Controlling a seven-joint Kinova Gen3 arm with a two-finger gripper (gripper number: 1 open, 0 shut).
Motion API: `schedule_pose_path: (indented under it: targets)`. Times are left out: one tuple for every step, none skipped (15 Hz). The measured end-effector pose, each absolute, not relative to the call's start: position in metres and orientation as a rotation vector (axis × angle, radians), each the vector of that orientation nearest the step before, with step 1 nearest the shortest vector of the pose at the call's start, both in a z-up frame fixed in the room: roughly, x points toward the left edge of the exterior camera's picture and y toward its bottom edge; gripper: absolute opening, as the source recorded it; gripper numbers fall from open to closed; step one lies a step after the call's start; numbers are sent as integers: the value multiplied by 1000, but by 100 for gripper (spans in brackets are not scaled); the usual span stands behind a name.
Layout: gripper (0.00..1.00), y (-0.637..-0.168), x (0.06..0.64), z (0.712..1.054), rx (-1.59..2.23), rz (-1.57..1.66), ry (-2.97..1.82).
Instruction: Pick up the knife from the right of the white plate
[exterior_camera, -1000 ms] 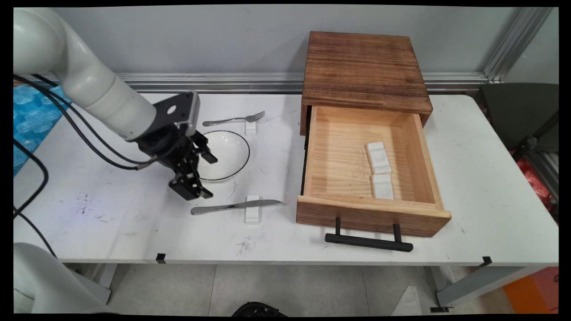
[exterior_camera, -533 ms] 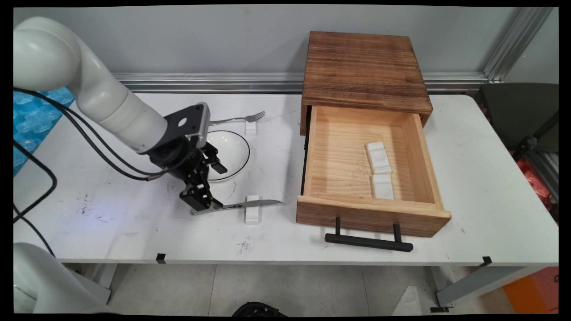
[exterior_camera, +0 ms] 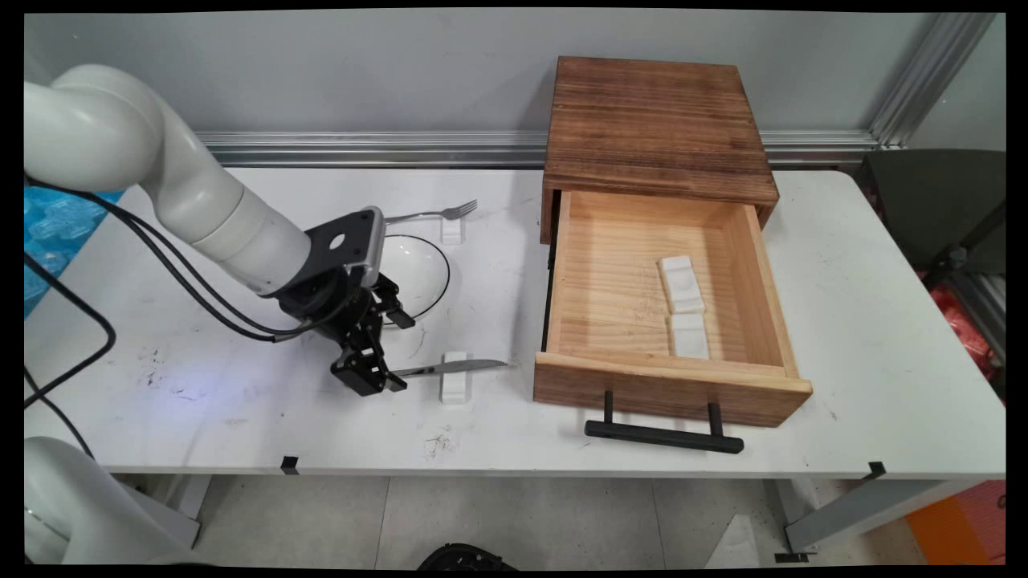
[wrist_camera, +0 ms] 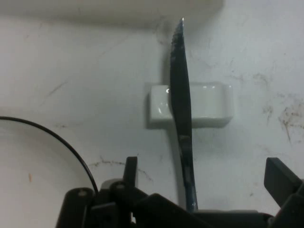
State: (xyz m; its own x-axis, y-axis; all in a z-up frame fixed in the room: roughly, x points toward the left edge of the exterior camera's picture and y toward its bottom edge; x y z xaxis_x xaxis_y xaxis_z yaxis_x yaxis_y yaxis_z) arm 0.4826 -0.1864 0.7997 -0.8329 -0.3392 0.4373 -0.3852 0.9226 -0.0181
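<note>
- The white table (exterior_camera: pixel 867 321) carried the cabinet, plate and cutlery.
- A dark-topped wooden cabinet (exterior_camera: pixel 654 120) stood at the table's far side. Its pale drawer (exterior_camera: pixel 610 281) was pulled out toward the near edge, with a black handle (exterior_camera: pixel 662 436) at the front.
- The white arm (exterior_camera: pixel 233 225) reached in from the left and sloped down to the table, between the plate and the near edge.
- A white plate with a thin black rim (exterior_camera: pixel 418 269) sat just beyond the gripper. In the hand view its rim (wrist_camera: pixel 57 137) curved in at the left.
- The gripper (exterior_camera: pixel 400 353) was down at the table with its jaws spread wide. In the hand view one finger (wrist_camera: pixel 130 166) stood on each side of the knife's handle, clear of it, so nothing was gripped.
- The table knife (exterior_camera: pixel 450 368) lay between the plate and the near edge, just left of the drawer. Its long axis ran roughly along the near edge. The handle end sat between the gripper's fingers and the tip pointed right, toward the drawer. In the hand view the knife (wrist_camera: pixel 181 104) ran straight away from the gripper.
- A fork (exterior_camera: pixel 434 213) lay beyond the plate, with its tines to the right.
- Small white cutlery rests:
  - one (exterior_camera: pixel 454 389) propped up the knife's blade
  - one (exterior_camera: pixel 452 231) sat under the fork
  - two (exterior_camera: pixel 681 282) lay end to end inside the drawer
</note>
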Motion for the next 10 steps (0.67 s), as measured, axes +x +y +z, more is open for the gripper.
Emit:
schedule_pose_path:
  targets:
    - [100, -187, 483, 797, 526, 146, -2647]
    - [100, -187, 483, 796, 526, 147, -2648]
    - [100, -187, 484, 794, 527, 147, -2648]
    - [100, -187, 484, 791, 529, 147, -2649]
    - [100, -187, 484, 789, 531, 148, -2648]
    - [100, -187, 484, 786, 532, 148, -2648]
    - [100, -187, 484, 783, 534, 148, -2647]
    - [100, -187, 483, 781, 536, 149, -2646]
    - [100, -187, 483, 779, 538, 149, -2645]
    - [100, -187, 482, 777, 540, 149, -2644]
